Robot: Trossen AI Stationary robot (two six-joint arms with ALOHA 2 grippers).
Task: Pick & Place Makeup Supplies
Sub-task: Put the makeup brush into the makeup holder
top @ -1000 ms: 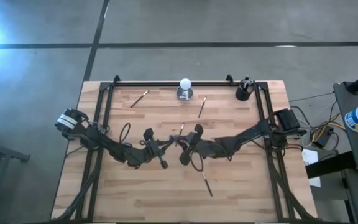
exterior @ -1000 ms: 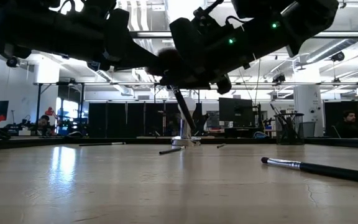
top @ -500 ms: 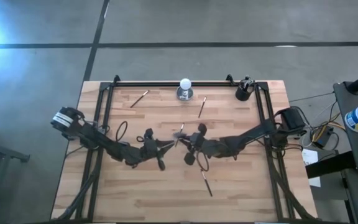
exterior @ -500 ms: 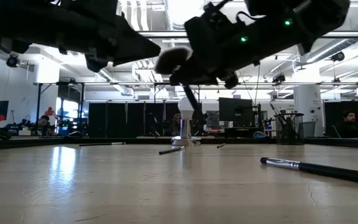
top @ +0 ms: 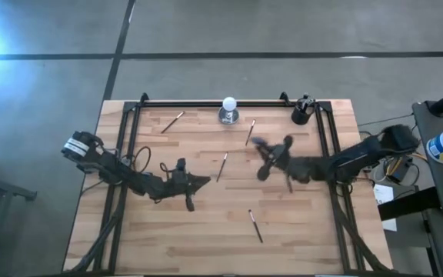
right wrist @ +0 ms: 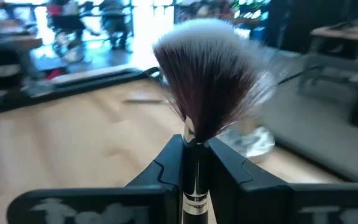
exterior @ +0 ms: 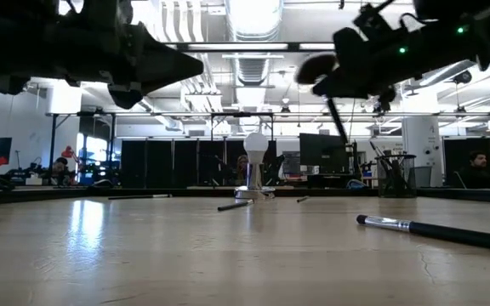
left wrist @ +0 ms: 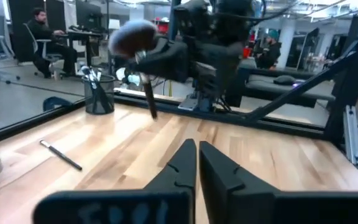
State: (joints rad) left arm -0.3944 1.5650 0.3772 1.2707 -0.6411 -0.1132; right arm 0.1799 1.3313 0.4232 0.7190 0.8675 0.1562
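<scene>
Right claw (right wrist: 191,163) pinches the fan brush (right wrist: 207,81) by its thin handle, carrying it high; it could slip out. Left claw (left wrist: 196,155) sits closed, empty.

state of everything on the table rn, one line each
right tool: shut on fan brush, raised off the table
fan brush: held by its handle, bristles splayed
left tool: shut, empty
black cup: upright, brushes standing in it
white ball: sitting on its silver base
loose brushes: lying flat on table
</scene>
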